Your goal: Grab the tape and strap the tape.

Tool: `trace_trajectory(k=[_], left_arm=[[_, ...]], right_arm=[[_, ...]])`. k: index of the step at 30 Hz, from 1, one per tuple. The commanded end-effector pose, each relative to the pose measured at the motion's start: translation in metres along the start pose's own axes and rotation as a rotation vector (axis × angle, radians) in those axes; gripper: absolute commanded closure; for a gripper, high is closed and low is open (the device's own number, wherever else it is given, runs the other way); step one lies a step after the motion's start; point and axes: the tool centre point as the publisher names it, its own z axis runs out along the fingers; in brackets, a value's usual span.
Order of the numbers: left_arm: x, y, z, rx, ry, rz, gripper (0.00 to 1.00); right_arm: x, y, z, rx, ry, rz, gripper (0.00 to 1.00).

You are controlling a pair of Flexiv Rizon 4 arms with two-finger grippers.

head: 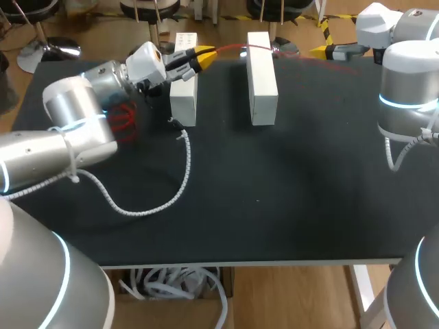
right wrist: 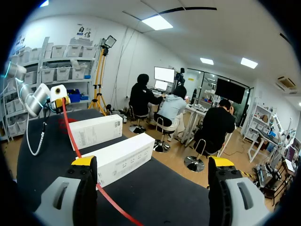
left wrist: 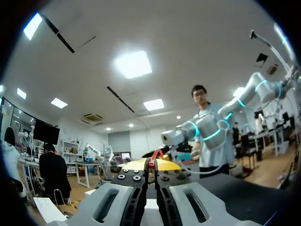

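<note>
Red tape (head: 230, 47) runs from your left claw (head: 199, 58), clamped on its end, over the white boxes (head: 262, 82) on the table (head: 288, 199) to your wide-open right claw (right wrist: 153, 162), so centre the strand between its fingers before closing.

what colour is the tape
The tape is red; the right wrist view shows it best.

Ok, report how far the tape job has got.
Done: the left gripper is shut on the red tape, which stretches across the white boxes towards the right gripper. In hand: the left gripper holds that end up. Left: the right gripper is open, with the tape passing beside one finger ungripped, so the strapping is not yet done.
</note>
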Motion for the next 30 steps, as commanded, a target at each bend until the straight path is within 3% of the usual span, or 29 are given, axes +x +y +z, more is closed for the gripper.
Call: trace_trajectory(k=[1, 11, 30], left_arm=[[0.003, -0.003, -0.001, 0.000, -0.037, -0.019, 1.00], [-0.007, -0.017, -0.009, -0.015, 0.050, -0.082, 1.00], [-0.015, -0.048, -0.006, -0.033, 0.099, -0.088, 1.00]], right_arm=[[0.000, 0.000, 0.000, -0.002, 0.000, 0.000, 0.00], [0.000, 0.000, 0.000, -0.002, 0.000, 0.000, 0.00], [0.000, 0.000, 0.000, -0.002, 0.000, 0.000, 0.00]])
